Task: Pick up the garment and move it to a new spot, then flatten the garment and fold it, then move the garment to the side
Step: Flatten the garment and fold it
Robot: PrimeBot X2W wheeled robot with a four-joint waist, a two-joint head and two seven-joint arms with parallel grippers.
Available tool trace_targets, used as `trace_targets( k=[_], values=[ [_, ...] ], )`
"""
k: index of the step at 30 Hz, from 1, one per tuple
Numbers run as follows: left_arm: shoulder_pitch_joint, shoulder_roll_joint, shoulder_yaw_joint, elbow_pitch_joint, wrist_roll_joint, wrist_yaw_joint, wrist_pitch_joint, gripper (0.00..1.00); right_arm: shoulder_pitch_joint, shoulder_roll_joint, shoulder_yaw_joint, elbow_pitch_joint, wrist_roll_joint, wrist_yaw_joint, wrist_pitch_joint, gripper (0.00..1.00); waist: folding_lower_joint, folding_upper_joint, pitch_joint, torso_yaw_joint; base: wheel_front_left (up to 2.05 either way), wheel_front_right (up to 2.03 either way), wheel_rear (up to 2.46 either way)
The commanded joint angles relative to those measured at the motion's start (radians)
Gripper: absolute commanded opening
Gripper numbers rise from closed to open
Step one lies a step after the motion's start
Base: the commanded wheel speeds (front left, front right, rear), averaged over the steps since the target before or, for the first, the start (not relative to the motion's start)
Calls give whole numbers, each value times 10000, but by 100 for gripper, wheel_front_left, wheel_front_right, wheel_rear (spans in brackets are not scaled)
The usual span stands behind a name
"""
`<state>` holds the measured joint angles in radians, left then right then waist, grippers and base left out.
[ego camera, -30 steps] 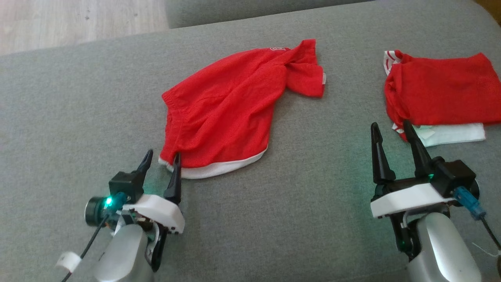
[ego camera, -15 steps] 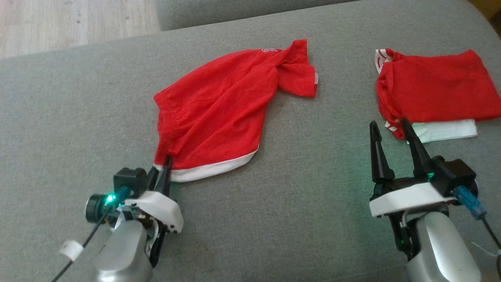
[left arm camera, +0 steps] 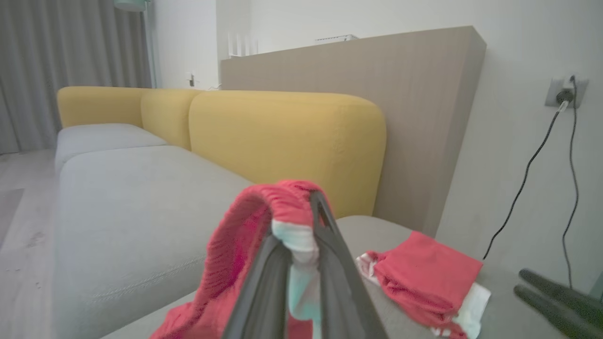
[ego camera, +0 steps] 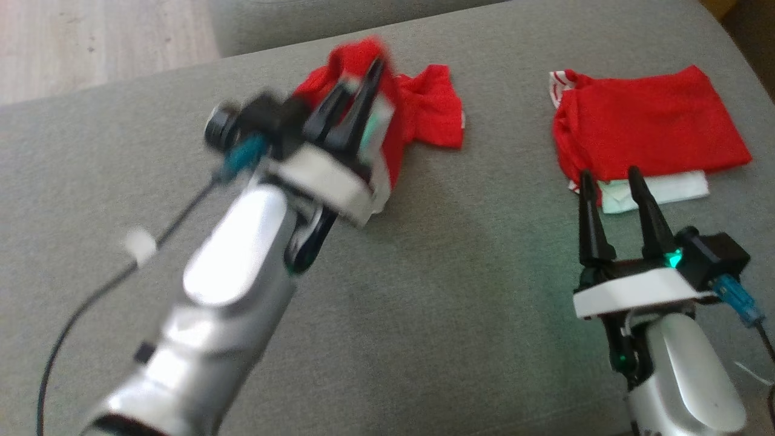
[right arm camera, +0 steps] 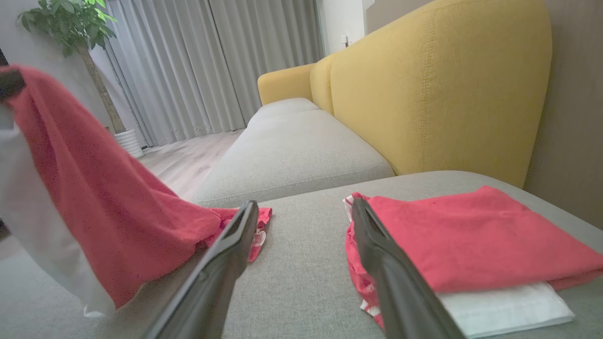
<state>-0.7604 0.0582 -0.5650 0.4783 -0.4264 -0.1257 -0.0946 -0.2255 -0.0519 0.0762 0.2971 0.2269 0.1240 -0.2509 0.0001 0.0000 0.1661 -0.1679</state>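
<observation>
The garment [ego camera: 424, 106] is red with a white hem and hangs lifted off the grey sofa seat [ego camera: 454, 303]. My left gripper [ego camera: 357, 82] is shut on the garment's white-edged corner [left arm camera: 294, 235], raised high near the seat's back, blurred by motion. In the right wrist view the garment [right arm camera: 94, 188] drapes down from the upper left, its far end still on the cushion. My right gripper [ego camera: 611, 181] stands open at the lower right, its fingers [right arm camera: 226, 254] empty and pointing at the folded pile.
A folded red garment [ego camera: 642, 130] lies on a folded white cloth [ego camera: 660, 189] at the seat's right. Yellow backrests [right arm camera: 438, 94] rise behind the grey cushions. Wooden floor [ego camera: 91, 42] shows at the far left, and a wall socket with cables [left arm camera: 560, 94] to the right.
My left gripper shut on the garment's white-hemmed corner, then swung up and forward, lifting the cloth off the seat. The head camera shifted. The right gripper stayed open in place.
</observation>
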Motion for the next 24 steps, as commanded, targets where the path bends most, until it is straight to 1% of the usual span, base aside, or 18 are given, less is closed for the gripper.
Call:
trace_targets(
  k=[1,4,7,11,14,16,18,20,24],
  values=[
    [-658,160,264,-390,-79,-47,30,0,-408,16,292,-386,67,67,-109,100,-1,0,22,-109,0,0,0],
    [-1605,156,-269,-639,-711,-47,632,0,-565,16,575,-369,307,67,-109,100,-1,0,34,-431,0,0,0],
    [-2434,110,-506,-584,-1206,-48,870,0,-688,16,849,-360,528,67,-109,100,-1,0,11,-736,0,0,0],
    [-3297,15,-307,-350,-1540,-23,453,0,-738,16,934,-385,688,67,-109,100,-1,0,-36,-891,0,0,0],
    [-3584,-26,-124,-193,-1645,210,-77,0,-707,16,878,-423,680,67,-109,100,-1,0,-31,-817,0,0,0],
    [-3458,-23,-97,21,-1682,276,-301,0,-683,16,801,-451,623,67,-109,100,-1,0,1,-689,0,0,0],
    [-3113,117,-186,286,-1670,253,-392,0,-658,16,697,-476,544,67,-109,100,-1,0,66,-512,0,0,0],
    [-2605,375,-279,522,-1679,215,-496,0,-651,16,619,-489,459,67,-109,100,-1,0,148,-338,0,0,0],
    [-1227,1116,-587,970,-1620,130,-762,0,-627,16,500,-470,288,67,-109,100,-1,0,284,10,0,0,0]
  ],
)
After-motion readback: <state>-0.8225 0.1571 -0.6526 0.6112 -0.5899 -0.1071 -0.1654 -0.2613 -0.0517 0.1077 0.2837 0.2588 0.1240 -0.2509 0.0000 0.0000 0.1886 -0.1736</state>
